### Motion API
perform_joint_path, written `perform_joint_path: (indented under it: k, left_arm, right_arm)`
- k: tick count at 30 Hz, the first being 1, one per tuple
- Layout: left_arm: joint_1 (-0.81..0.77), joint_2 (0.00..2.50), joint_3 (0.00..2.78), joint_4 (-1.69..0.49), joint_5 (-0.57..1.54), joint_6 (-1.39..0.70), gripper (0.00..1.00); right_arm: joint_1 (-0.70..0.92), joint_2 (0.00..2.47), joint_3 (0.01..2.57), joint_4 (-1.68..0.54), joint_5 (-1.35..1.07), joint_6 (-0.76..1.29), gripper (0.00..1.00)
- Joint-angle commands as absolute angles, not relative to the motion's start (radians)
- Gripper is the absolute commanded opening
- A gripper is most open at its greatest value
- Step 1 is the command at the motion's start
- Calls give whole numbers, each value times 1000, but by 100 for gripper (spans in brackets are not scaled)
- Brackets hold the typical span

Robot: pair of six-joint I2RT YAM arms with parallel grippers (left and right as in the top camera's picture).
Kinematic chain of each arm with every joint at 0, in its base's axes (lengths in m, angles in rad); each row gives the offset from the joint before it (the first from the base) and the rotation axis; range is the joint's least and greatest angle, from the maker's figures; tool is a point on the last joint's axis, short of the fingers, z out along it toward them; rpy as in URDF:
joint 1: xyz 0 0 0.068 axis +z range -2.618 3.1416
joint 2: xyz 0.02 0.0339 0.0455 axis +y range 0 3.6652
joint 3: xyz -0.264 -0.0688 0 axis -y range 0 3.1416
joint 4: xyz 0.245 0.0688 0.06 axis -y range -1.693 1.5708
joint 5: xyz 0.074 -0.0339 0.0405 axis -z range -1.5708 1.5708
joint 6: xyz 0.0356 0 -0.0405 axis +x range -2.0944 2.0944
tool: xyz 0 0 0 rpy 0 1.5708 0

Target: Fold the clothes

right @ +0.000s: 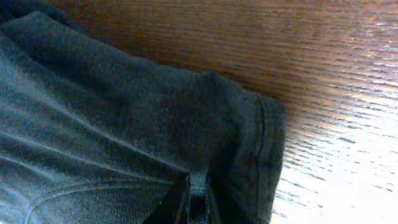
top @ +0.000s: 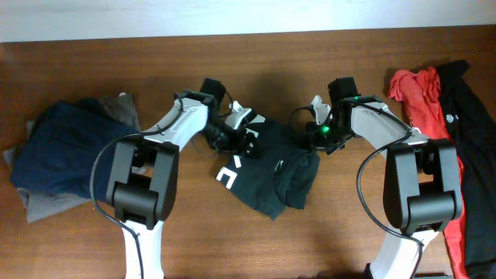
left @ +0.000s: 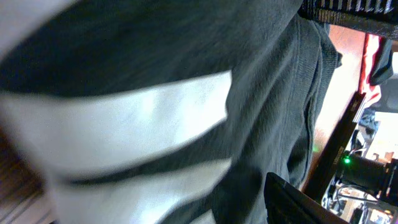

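The black top with white lettering (top: 263,167) lies crumpled at the table's middle. My left gripper (top: 231,133) is at its upper left edge. In the left wrist view the top's fabric and white print (left: 137,130) fill the frame, and two dark fingers show at the upper right and lower right, with a gap between them. My right gripper (top: 322,138) is at the top's upper right corner. In the right wrist view its jaws (right: 197,190) pinch a fold of the dark cloth (right: 124,124) near the hem.
A navy blue piece (top: 58,151) lies on grey fabric (top: 46,208) at the far left. At the far right are a red shirt (top: 422,97) and a black garment (top: 471,116). Bare wood (top: 310,240) shows along the front.
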State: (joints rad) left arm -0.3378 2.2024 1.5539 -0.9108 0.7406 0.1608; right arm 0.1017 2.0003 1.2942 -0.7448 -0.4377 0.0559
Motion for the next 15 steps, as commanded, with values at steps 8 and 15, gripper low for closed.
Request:
perform_joint_path:
  k: [8, 15]
  left_arm:
    - [-385, 2252, 1575, -897, 809, 168, 1]
    - [-288, 2140, 1616, -994, 805, 216, 1]
  right_arm:
    - [105, 1990, 1302, -753, -461, 68, 15]
    - [104, 1948, 1359, -839, -548, 68, 20]
